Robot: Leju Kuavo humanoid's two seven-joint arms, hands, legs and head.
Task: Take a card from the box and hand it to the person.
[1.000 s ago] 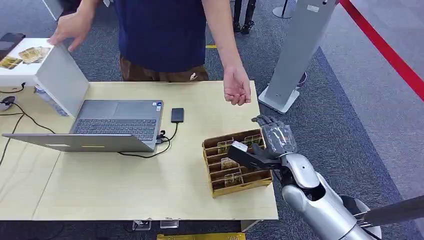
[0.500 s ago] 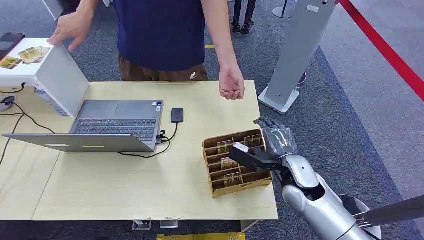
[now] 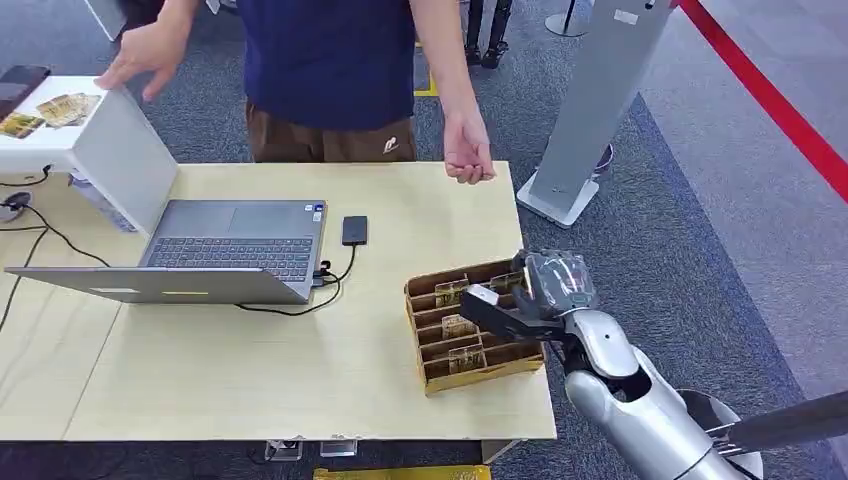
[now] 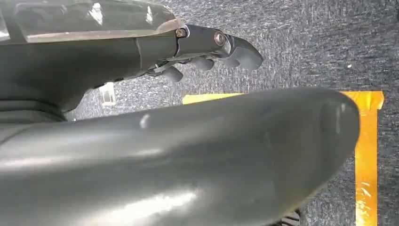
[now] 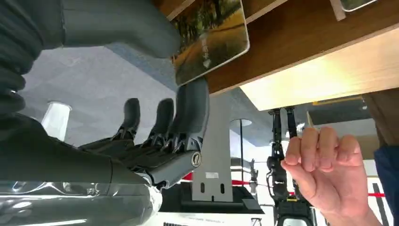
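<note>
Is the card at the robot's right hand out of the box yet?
Not yet: the glossy card sits in the brown slotted box, pinched by the right hand.

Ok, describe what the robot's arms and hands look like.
The right arm is glossy silver with rounded segments. The right hand has a clear plastic shell over its back, dark grey fingers with bare metal pivot screws, and a thick grey thumb. The left hand looks the same: dark fingers, clear cover, broad smooth grey thumb.

Beside the dark grey right hand [image 3: 545,290] sits a brown cardboard box [image 3: 470,325]; the card [image 5: 211,40] touching its fingers bears a green-and-gold landscape print; the bench [image 3: 250,370] is pale wood; beyond, a navy shirt [image 3: 325,60].
</note>
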